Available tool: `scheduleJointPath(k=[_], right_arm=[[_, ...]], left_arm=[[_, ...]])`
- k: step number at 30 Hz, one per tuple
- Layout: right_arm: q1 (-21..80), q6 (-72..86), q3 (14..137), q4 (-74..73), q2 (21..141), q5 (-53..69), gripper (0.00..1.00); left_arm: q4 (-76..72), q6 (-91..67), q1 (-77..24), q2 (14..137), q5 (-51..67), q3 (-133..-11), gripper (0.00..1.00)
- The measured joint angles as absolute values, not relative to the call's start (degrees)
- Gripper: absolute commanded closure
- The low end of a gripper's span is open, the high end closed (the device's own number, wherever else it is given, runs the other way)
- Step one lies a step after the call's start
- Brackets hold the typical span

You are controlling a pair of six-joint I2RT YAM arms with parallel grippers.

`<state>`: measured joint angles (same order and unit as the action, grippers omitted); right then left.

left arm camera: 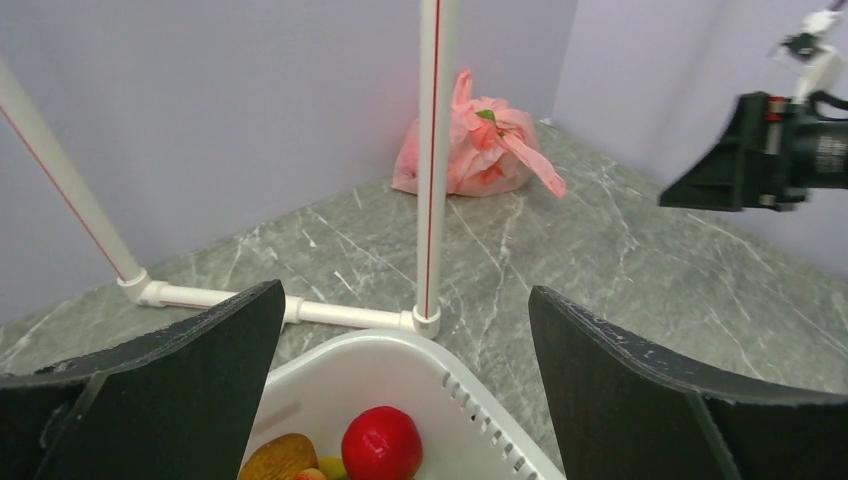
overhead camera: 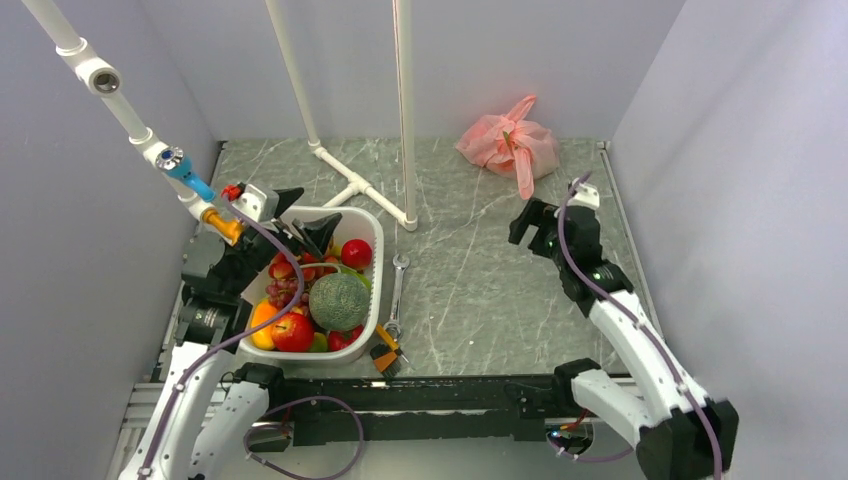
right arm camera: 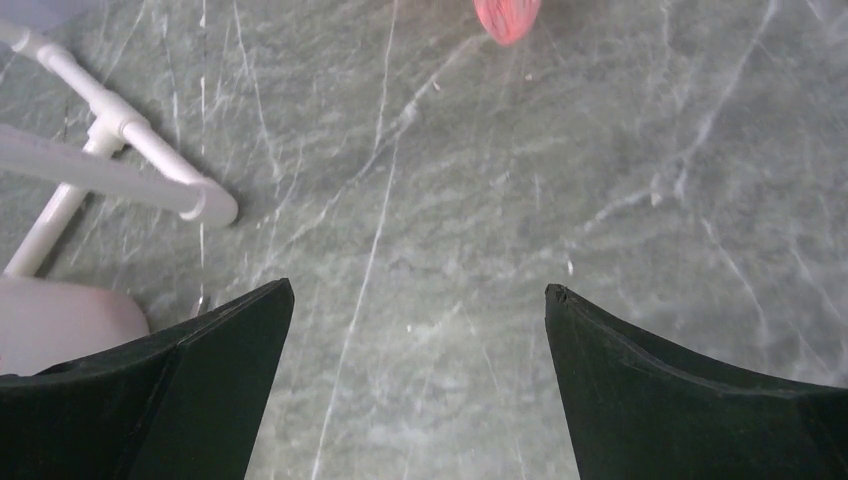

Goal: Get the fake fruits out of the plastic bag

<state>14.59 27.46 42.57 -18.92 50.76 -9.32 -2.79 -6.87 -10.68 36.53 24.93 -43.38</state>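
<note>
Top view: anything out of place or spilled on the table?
Nothing spilled. A wrench and an orange tool lie beside the basket, odd for a fruit job. The bag sits bunched by the back wall.

The bag [overhead camera: 507, 145] lay at the far right of the table [overhead camera: 480, 290], close to the back wall. The basket [overhead camera: 377, 262] sat at the near left, with the melon [overhead camera: 338, 302] in it among other fruit [overhead camera: 292, 332]. A wrench [overhead camera: 396, 295] lay just right of the basket. The pipe stand [overhead camera: 360, 190] stood behind the basket, left of the bag. The left gripper [overhead camera: 305, 215] hung over the basket's far end. The right gripper [overhead camera: 530, 222] hung before the bag, apart from it.
</note>
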Motion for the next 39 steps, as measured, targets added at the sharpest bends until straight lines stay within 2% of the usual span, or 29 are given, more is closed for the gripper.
scheduleJointPath(k=[9, 16, 19, 21, 25, 31, 39], right_arm=[[11.44, 25.67, 49.41, -4.27, 75.77, -9.91, 0.0], [6.52, 22.24, 65.32, 4.4, 93.47, -9.56, 0.05], [3.01, 23.29, 71.9, 6.76, 100.05, -6.94, 0.04], [0.54, 24.49, 74.32, 8.86, 103.7, -4.25, 0.01], [-2.92, 25.36, 75.61, 11.4, 109.43, 0.05, 0.0], [-2.48, 25.26, 84.44, 9.17, 117.62, 3.18, 0.0], [-1.65, 23.55, 85.76, 11.68, 118.19, 7.68, 0.0]], left_arm=[[-2.83, -6.9, -10.87, 36.58, 29.21, -43.64, 0.01], [-3.7, -6.92, -10.87, 36.14, 33.41, -44.16, 0.01], [-4.1, -7.22, -10.87, 35.97, 34.98, -44.23, 0.01], [-4.29, -7.42, -10.87, 35.83, 35.81, -44.29, 0.01], [-5.26, -8.01, -10.87, 35.7, 36.88, -44.29, 0.01], [-6.42, -8.82, -10.87, 36.23, 38.81, -44.38, 0.01], [-7.18, -10.33, -10.87, 38.13, 41.23, -44.4, 0.01]])
